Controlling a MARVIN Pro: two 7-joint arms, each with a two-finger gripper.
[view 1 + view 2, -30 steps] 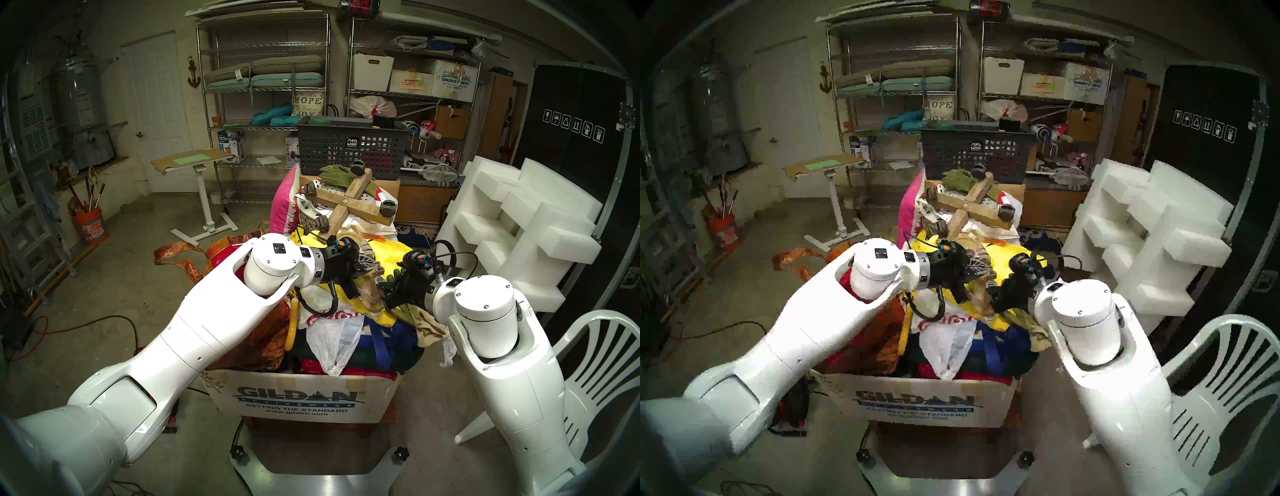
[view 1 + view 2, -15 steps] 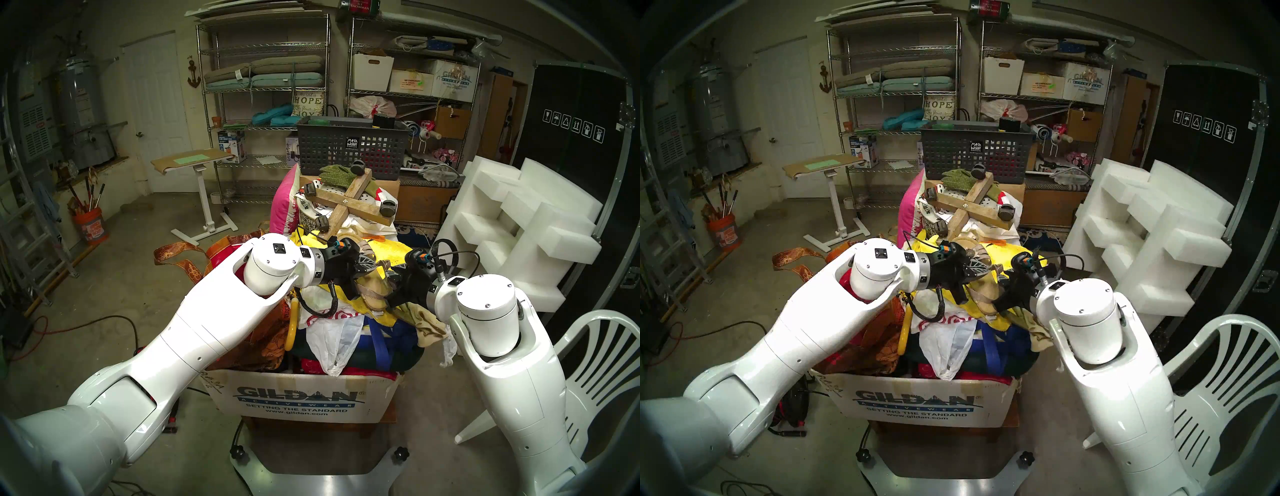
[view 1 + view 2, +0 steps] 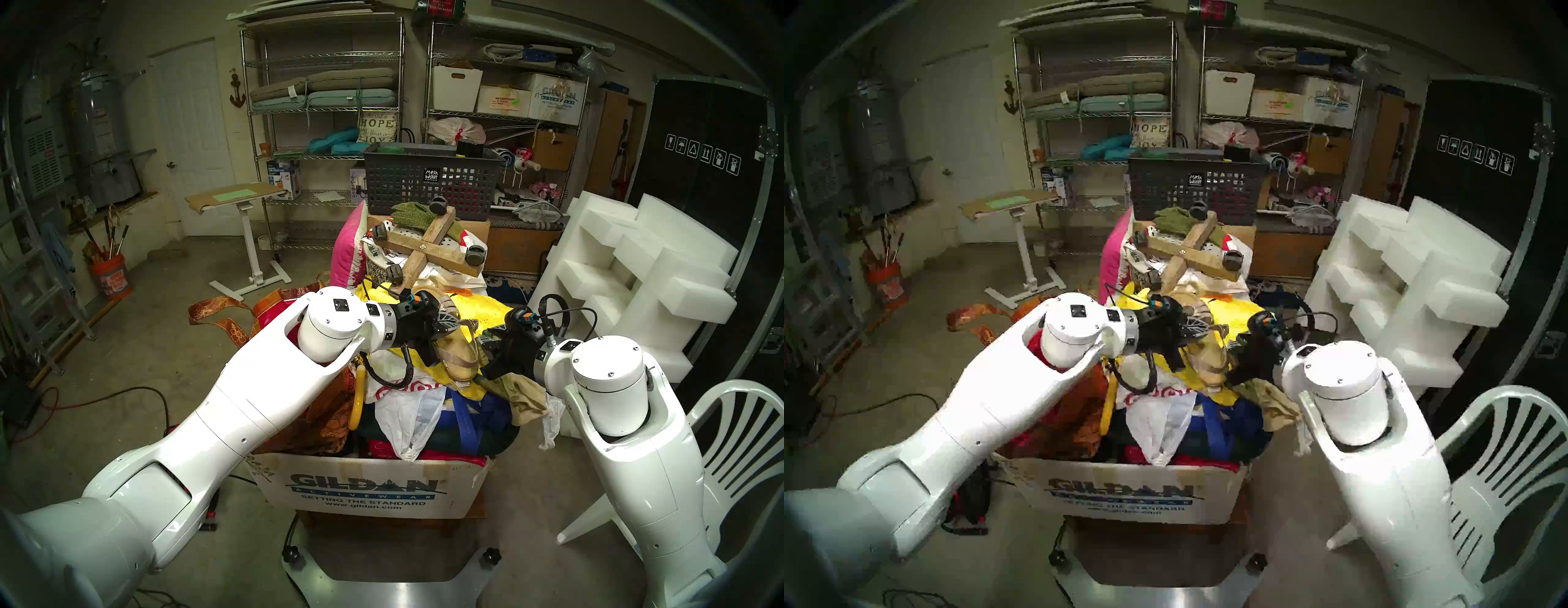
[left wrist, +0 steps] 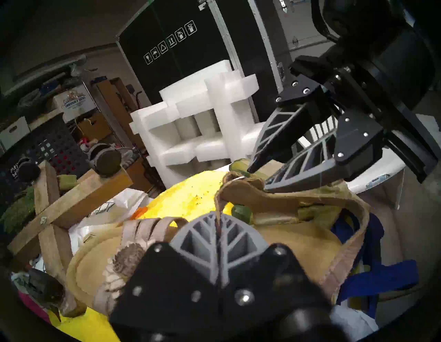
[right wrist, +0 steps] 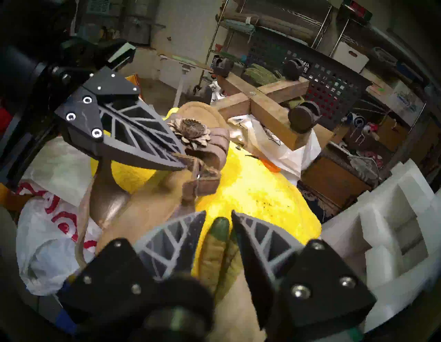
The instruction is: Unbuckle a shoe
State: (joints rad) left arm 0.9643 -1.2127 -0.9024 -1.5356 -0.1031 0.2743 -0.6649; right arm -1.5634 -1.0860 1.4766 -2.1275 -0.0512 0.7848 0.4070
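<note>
Overhead, a tan suede strap (image 4: 241, 188) of a flower-trimmed sandal (image 3: 456, 354) is pinched by the left end effector (image 4: 218, 221), while the right end effector (image 5: 218, 216) is parted.

The left end effector (image 3: 450, 326) reaches forward and rightward on a nearly straight white arm, its ribbed grey fingers (image 4: 220, 235) pressed together on a thin tan strap (image 4: 218, 203) of the sandal (image 3: 456, 356). Facing it, just to its right, the right end effector (image 3: 487, 339) comes in from the opposite side on a sharply bent arm, wrist turned inward. Its two fingers (image 5: 176, 235) stand parted, tips apart, with nothing clamped between them.
</note>
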